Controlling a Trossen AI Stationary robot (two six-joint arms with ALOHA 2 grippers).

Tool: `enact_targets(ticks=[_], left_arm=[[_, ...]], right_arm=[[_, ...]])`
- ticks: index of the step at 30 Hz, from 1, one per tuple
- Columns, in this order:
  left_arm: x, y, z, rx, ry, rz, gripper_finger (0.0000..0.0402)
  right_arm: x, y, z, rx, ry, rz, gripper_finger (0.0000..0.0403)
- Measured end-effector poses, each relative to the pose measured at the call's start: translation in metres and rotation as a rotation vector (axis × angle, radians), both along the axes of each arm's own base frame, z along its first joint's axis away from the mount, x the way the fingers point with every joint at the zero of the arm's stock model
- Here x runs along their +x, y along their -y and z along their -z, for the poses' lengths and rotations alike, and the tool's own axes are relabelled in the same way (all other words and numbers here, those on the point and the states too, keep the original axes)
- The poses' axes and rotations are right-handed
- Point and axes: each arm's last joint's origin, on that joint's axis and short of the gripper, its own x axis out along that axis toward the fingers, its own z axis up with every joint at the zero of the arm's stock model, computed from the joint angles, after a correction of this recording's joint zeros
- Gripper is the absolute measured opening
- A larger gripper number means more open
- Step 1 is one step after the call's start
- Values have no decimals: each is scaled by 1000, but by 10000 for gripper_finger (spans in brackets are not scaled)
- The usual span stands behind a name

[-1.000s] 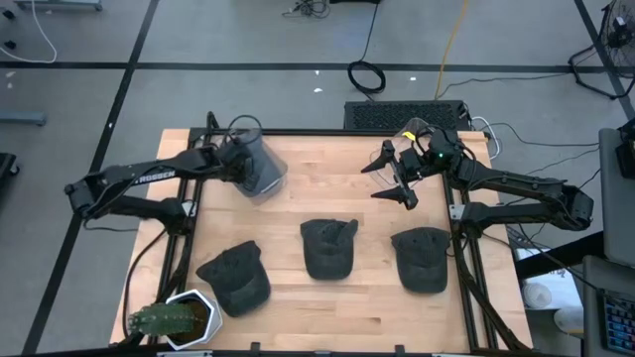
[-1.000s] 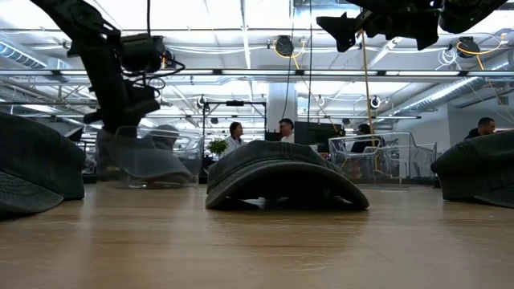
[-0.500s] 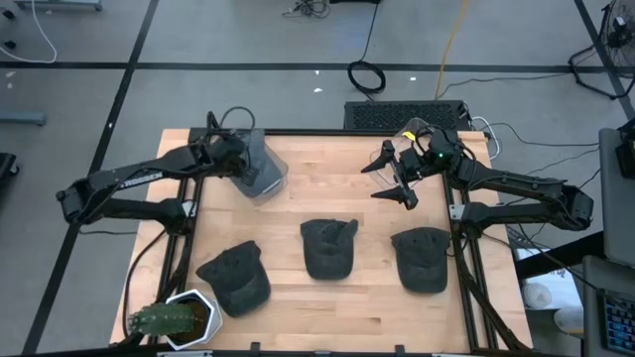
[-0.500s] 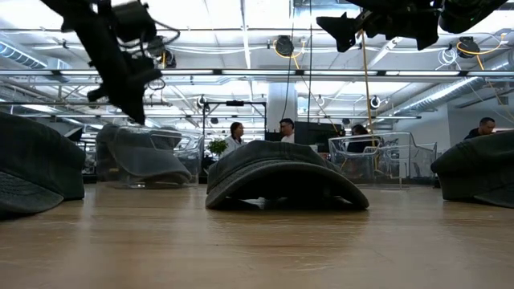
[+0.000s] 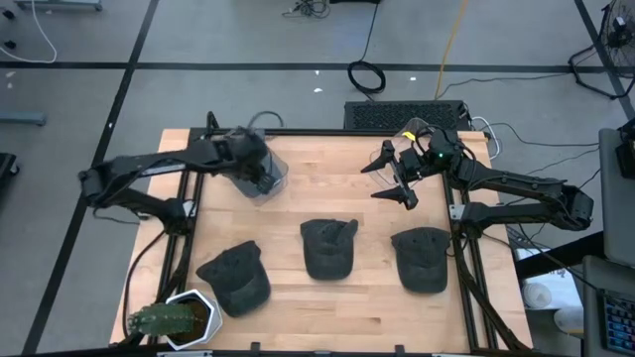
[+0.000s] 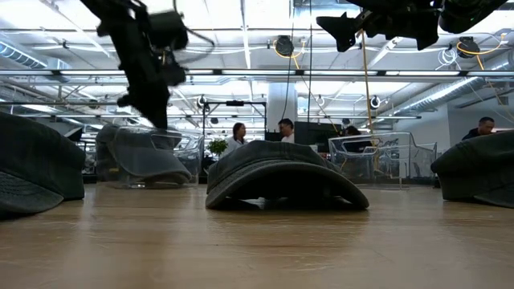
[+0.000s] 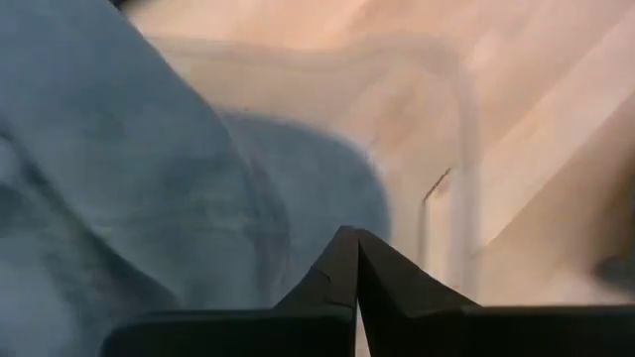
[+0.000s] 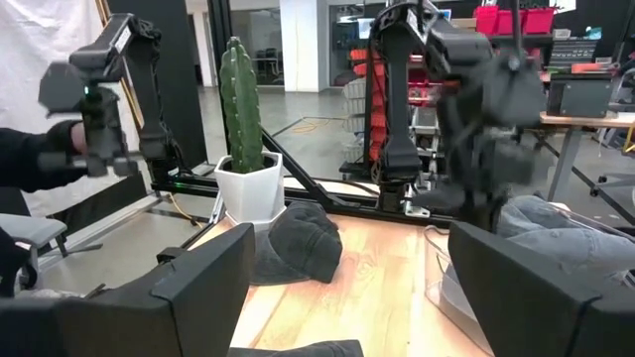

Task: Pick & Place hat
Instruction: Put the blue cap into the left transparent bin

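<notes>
A clear plastic bin [image 5: 275, 171] stands at the table's far left with a blue-grey hat [image 7: 149, 198] lying inside it. My left gripper [image 5: 254, 165] hangs shut just above the bin, pointing steeply down, with nothing between its fingers [image 7: 355, 263]. Three dark hats lie crown up on the wood: one near left [image 5: 236, 279], one in the middle [image 5: 328, 247], one near right [image 5: 421, 259]. My right gripper [image 5: 401, 188] hovers open and level high over the table's far right part, empty [image 8: 347, 268].
A potted cactus in a white pot [image 5: 180, 319] stands at the table's near left corner. Bare wood lies between the bin and the three hats and along the near edge. People sit in the room beyond the table's far edge [image 6: 285, 130].
My left gripper, still shut, has risen out of the bin and shifted a little toward the table's right. The hat in the bin has stayed where it lay.
</notes>
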Motion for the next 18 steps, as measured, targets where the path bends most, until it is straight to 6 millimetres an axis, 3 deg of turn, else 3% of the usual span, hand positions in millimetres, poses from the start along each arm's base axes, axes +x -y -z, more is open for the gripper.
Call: enact_targets(ticks=[5, 18], left_arm=[[5, -11, 23, 18, -148, -59, 0], [15, -20, 50, -54, -241, -66, 0]], right_arm=[[0, 0, 0, 5, -2, 0, 325], [0, 0, 1, 4, -8, 0, 325]])
